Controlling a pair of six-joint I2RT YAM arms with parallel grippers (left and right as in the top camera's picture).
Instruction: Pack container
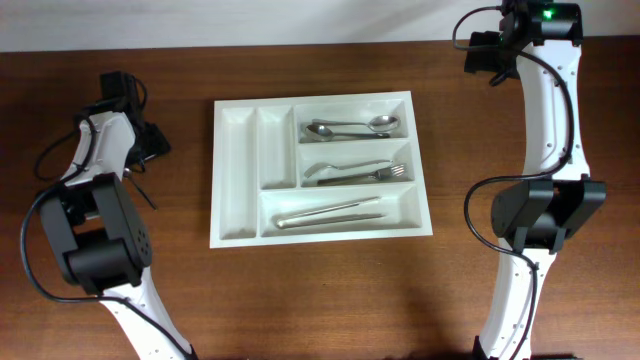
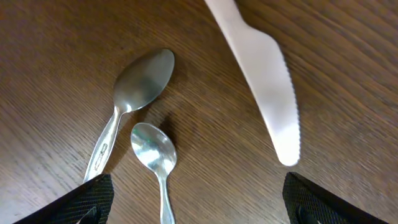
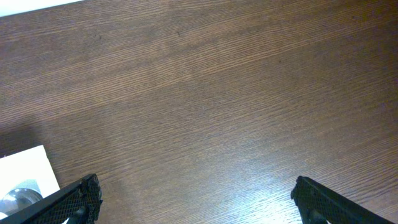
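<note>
The white container (image 1: 235, 225) lies mid-table. Its top right compartment holds spoons (image 1: 350, 127), the middle one forks (image 1: 360, 172), and the long bottom one thin metal sticks (image 1: 330, 213). Its two narrow upright compartments are empty. My left gripper (image 1: 150, 142) is left of the container, hovering open (image 2: 199, 186) over the wood. Below it lie a large spoon (image 2: 140, 81), a smaller spoon (image 2: 155, 155) between the fingertips, and a metal knife (image 2: 267, 87). My right gripper (image 1: 485, 55) is open (image 3: 196, 186) over bare wood at the far right, holding nothing.
A corner of the container (image 3: 28, 168) with a spoon bowl (image 3: 15, 194) shows at the lower left of the right wrist view. Both arm bases (image 1: 100, 250) (image 1: 545, 215) stand on either side of the container. A white wall edge runs along the far table side.
</note>
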